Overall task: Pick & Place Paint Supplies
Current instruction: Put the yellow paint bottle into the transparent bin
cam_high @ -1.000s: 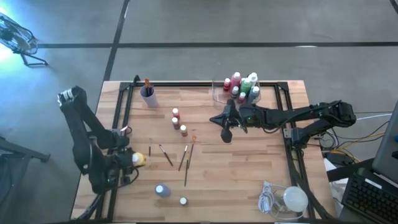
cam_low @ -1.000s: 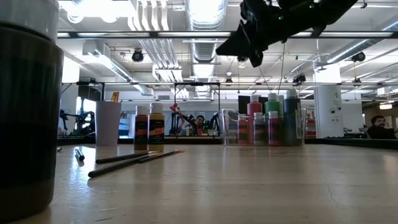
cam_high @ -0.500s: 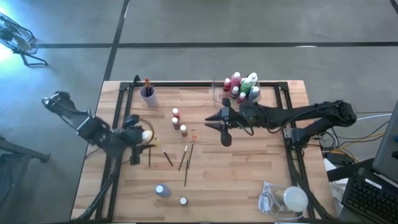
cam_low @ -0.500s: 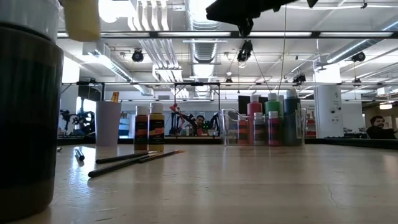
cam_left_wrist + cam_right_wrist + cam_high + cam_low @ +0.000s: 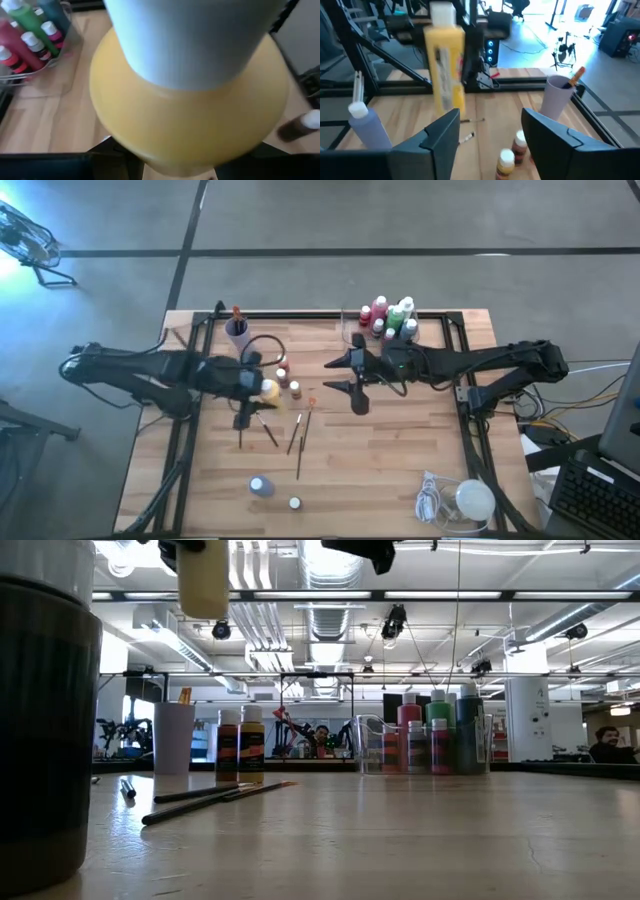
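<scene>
Your wooden table carries loose paintbrushes near its middle, three small bottles just toward twelve o'clock of them, a purple cup at eleven, a clear tray at one, and a corded white lump at five.

No words, numbers or brand names can be read anywhere. The yellow paint bottle carries a label strip with dark and red marks, too blurred to make out. Two brown bottles standing on the table bear banded labels, and their print is too small to tell.
</scene>
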